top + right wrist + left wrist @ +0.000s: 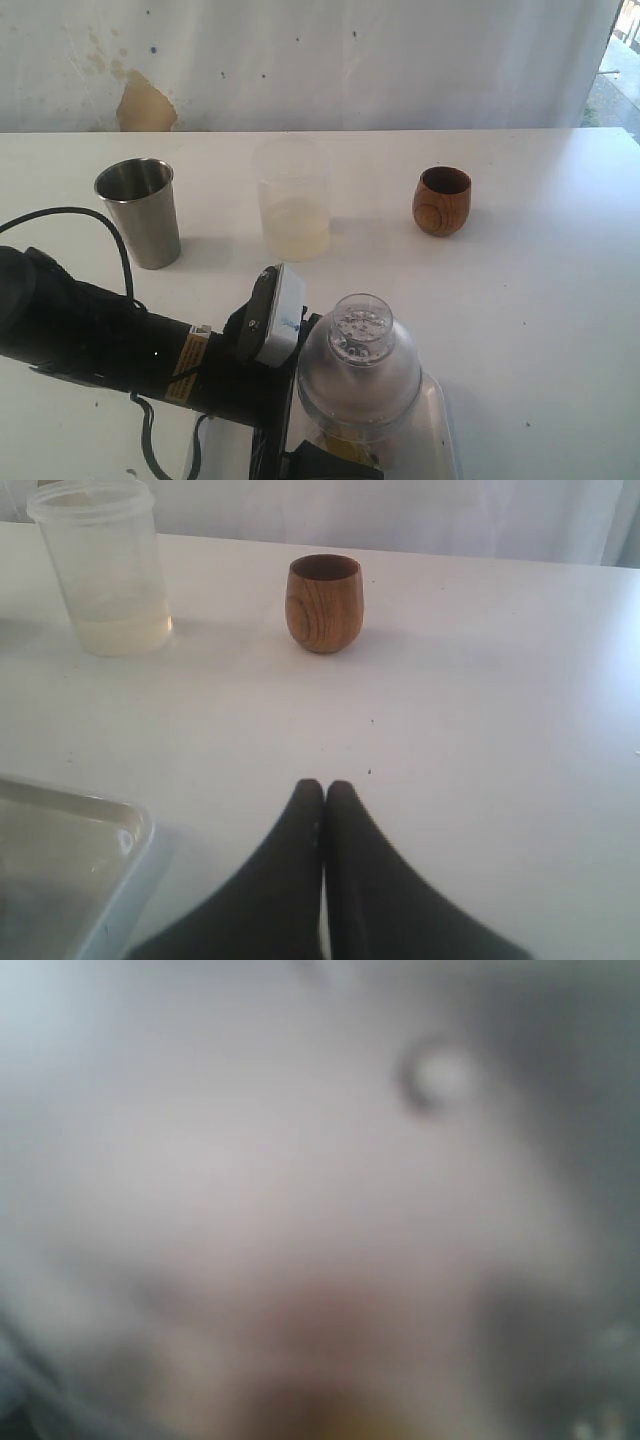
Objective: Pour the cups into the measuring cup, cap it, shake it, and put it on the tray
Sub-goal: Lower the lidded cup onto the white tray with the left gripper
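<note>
We see the right end effector with its two dark fingertips pressed together, closed on nothing, well above the white surface. Straight ahead of it and well apart, the brown wooden cup stands upright on the surface. The clear jar is also ahead, but off toward the left arm's side. It stands upright and has a shallow layer of pale yellowish liquid at its bottom. Near this end effector on that same side, a rounded corner of the tray shows its low rim.

In the exterior view the left arm reaches in low across the near part of the surface. The left end effector is mostly hidden by a frosted dome, which stands over the tray right against it. We cannot tell whether its jaws grip the dome or only stand wide beside it. Its own wrist view gives nothing but a pale blur with a yellowish-brown patch.

The steel tumbler stands upright, well apart from this end effector, out beyond the arm toward the far wall. The jar stands beyond the dome in the same direction, between the tumbler and the wooden cup and touching neither. None of the three is on the tray.
</note>
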You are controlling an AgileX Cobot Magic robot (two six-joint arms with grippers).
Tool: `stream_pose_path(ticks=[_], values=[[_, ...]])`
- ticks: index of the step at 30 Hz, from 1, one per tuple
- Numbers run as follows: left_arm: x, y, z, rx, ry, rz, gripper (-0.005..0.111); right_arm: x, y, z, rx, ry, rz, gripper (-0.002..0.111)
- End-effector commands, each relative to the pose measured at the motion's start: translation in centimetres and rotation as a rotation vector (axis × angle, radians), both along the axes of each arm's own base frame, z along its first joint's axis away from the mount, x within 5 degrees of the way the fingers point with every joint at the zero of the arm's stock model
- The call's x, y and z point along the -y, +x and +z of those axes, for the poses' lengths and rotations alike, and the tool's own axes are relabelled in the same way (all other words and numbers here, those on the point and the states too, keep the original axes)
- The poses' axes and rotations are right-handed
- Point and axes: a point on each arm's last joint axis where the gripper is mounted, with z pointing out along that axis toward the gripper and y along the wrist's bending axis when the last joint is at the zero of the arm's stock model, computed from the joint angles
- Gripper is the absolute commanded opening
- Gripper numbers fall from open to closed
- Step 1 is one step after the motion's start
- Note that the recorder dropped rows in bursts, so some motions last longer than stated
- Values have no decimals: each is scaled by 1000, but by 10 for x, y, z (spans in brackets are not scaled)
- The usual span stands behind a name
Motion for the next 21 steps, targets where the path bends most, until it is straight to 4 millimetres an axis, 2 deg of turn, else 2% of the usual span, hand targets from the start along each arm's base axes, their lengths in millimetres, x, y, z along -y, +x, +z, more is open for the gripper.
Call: stream_pose_path(ticks=[1,16,18,20,21], values=[[1,1,-2,8,10,3,0,0,0,-1,0,-5,-5,0],[4,3,4,-22,-27,13,0,0,0,-1,0,-5,-5,0],[4,3,4,-18,-28,11,4,0,0,-1,0,-5,-5,0],[4,3,4,-18,-28,11,14,0,0,-1,0,-5,-5,0],[4,3,4,-18,-28,11,24,0,0,-1,0,-5,-5,0]])
